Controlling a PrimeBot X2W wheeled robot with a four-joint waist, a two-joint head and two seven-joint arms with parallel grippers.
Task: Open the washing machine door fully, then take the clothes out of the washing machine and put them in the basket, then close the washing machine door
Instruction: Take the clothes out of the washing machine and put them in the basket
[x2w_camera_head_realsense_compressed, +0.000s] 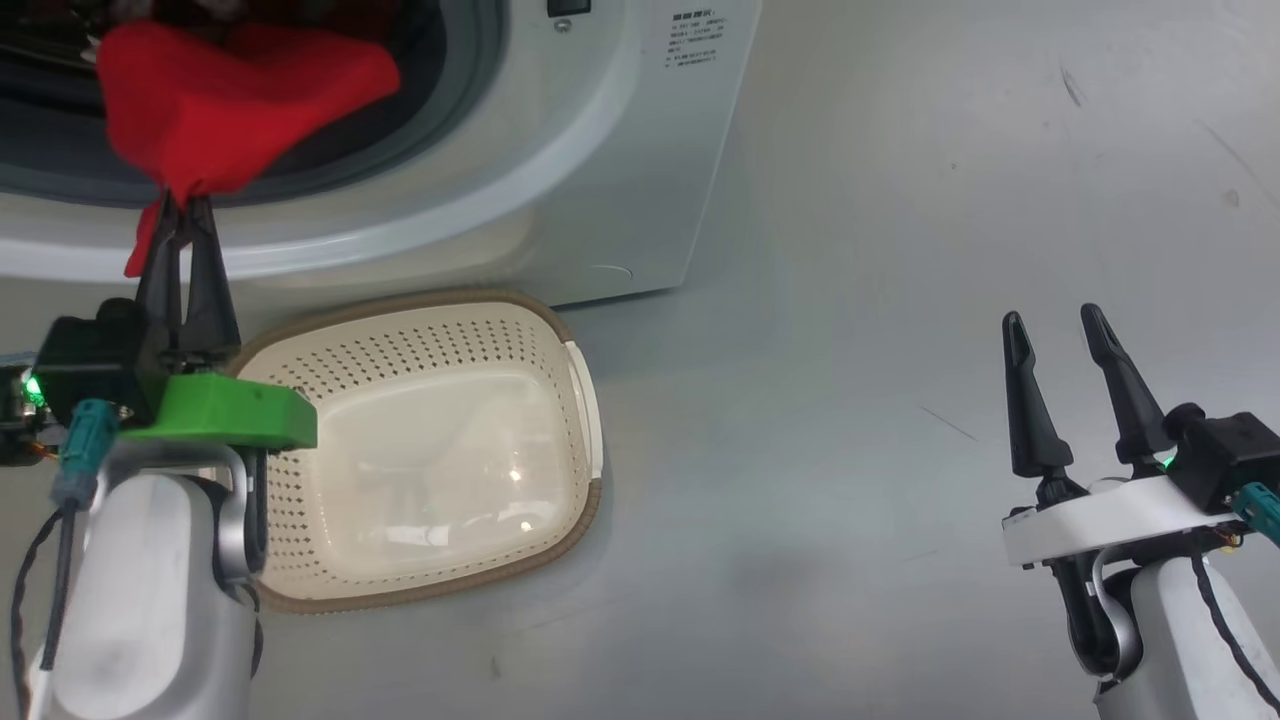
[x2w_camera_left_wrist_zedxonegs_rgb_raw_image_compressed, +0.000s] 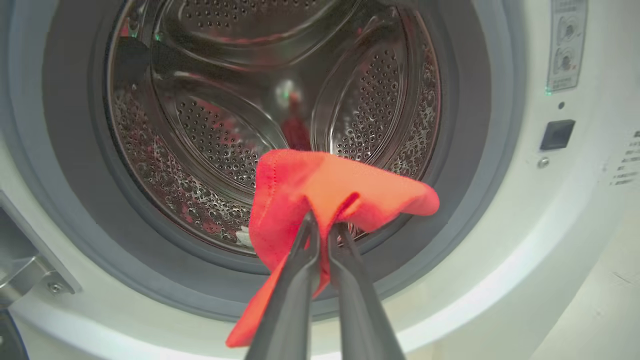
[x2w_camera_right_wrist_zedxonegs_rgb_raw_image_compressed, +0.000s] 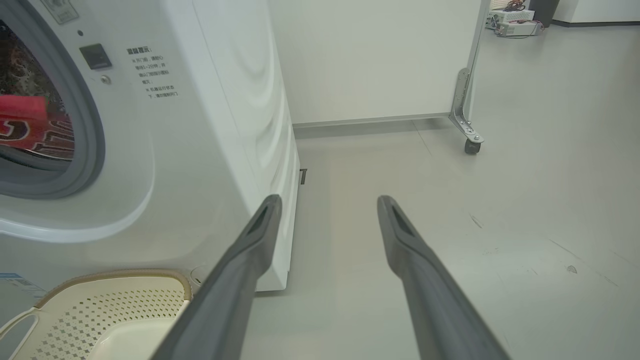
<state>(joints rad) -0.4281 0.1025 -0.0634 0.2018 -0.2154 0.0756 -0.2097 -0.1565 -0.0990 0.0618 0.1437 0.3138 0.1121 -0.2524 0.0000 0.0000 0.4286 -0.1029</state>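
Observation:
My left gripper is shut on the red clothes, holding the fabric just outside the grey rubber ring of the washing machine. A tail of cloth hangs below the fingers. The steel drum behind it still has some clothes in it. The cream basket stands empty on the floor right below the machine's front, beside my left wrist. My right gripper stands open over bare floor at the lower right. The door is out of view.
The grey floor spreads to the right of the machine. A white partition on a caster stands behind. A metal door hinge bracket sits at the opening's left edge.

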